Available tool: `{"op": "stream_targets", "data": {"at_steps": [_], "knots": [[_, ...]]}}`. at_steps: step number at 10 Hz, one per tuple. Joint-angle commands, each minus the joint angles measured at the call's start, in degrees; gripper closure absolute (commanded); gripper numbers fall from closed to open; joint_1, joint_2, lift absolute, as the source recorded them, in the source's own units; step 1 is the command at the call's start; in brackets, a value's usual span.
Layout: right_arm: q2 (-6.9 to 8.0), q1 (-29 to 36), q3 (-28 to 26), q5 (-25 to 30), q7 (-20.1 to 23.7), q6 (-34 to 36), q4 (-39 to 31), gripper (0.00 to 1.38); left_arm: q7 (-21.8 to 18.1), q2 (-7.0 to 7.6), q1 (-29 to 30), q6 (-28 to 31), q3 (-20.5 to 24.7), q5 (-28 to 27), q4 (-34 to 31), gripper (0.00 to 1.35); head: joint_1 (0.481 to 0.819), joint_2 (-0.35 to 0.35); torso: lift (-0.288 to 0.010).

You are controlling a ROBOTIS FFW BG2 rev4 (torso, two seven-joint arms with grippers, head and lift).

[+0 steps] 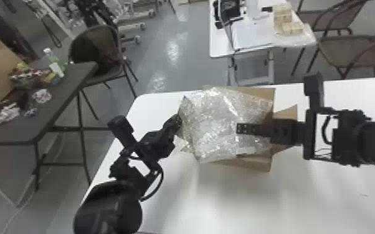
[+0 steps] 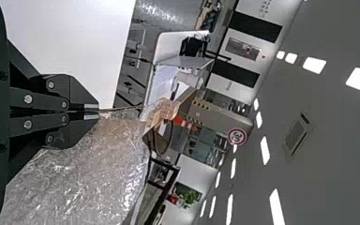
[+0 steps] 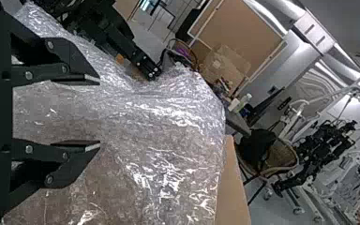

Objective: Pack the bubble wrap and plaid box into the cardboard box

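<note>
My left gripper (image 1: 177,120) is at the left edge of the bubble wrap (image 1: 215,124). In the left wrist view the left gripper (image 2: 98,111) is shut on a flap of the cardboard box; I cannot tell whether the bubble wrap is pinched too. Over the wrap's right part lies my right gripper (image 1: 239,128). The right wrist view has the right gripper (image 3: 98,112) open, its fingers apart over the bubble wrap (image 3: 168,154). Wrap covers the opening of the cardboard box (image 1: 263,93), hiding its inside; flaps stick out around it.
The box stands near the far edge of the white table (image 1: 289,193). A dark table (image 1: 68,90) with a bottle and clutter is at the left, beside a chair (image 1: 98,53). Beyond stands another white table (image 1: 219,46) with wooden blocks.
</note>
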Motion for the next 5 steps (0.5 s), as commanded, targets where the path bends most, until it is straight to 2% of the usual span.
{"op": "stream_targets", "data": {"at_steps": [1,2,5], "knots": [[0.05,0.58,-0.08,1.74,-0.82,-0.37,-1.65,0.13,0.00,0.05,0.09,-0.18,0.12,0.29,-0.02,1.21,0.695,0.350,-0.122],[0.05,1.20,-0.69,2.62,-2.32,-0.37,-4.02,0.07,0.00,0.05,0.09,-0.27,0.20,0.46,-0.02,1.21,0.695,0.350,-0.122],[0.05,3.48,-3.07,4.64,-4.86,-0.63,-11.93,0.12,0.00,0.14,0.27,-0.36,0.55,0.64,-0.02,1.21,0.690,0.341,-0.122]]}}
